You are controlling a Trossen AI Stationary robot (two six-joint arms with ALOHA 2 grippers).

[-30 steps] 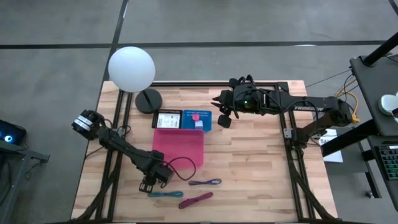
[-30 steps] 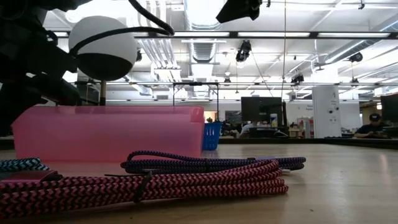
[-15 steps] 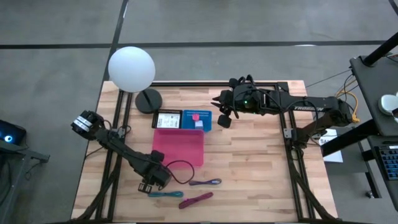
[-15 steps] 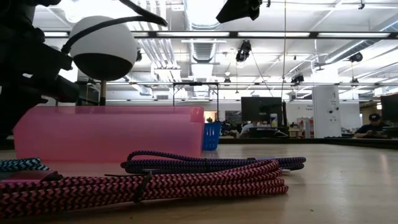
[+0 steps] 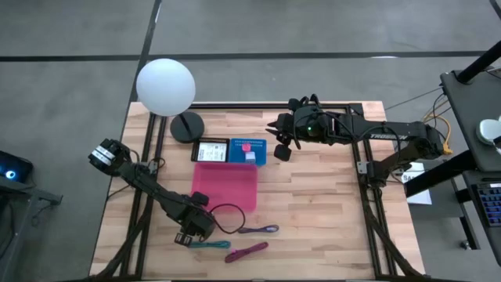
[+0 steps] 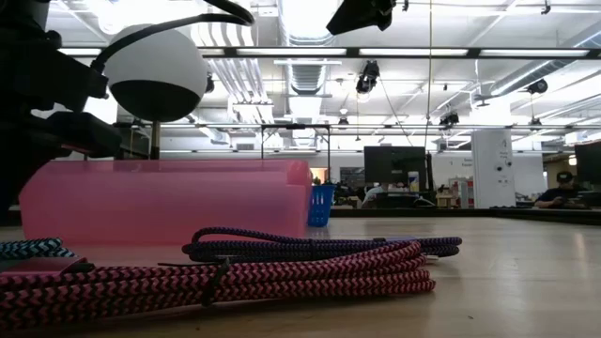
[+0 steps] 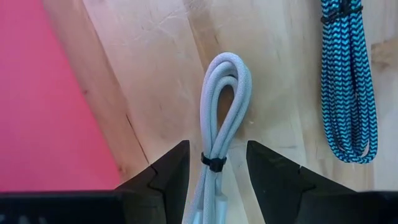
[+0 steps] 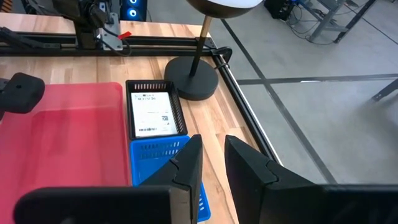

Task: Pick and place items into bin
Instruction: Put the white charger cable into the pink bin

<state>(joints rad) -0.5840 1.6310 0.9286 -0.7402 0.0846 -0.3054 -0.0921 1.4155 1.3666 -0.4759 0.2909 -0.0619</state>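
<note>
Pale wood forms the worktop [image 5: 313, 204], a slatted surface carrying all items. The pink bin [image 5: 225, 186] sits near its centre, with a small blue basket [image 5: 249, 152] and a black tray [image 5: 210, 150] touching its far side, and a white globe lamp [image 5: 165, 86] at the far left corner. The right arm waits over the far edge, its right hand [image 5: 282, 141] with fingers slightly apart and holding nothing. The left hand [image 7: 214, 163] is low near the front edge, just beside the bin's front left corner. Three cords lie between bin and front edge: the magenta cord [image 5: 246, 251], the teal cord [image 5: 208, 245] and the purple cord [image 5: 258, 229]. The white cord [image 7: 221, 118] lies directly between the left hand's parted fingers [image 7: 168, 174], its tied middle level with the fingertips, its long axis running straight ahead of the hand, across the line on which the fingers would close. No contact is evident. Judgement: the left arm is clearly nearer; closing should secure the white cord, after which a short lift toward the bin is required.
</note>
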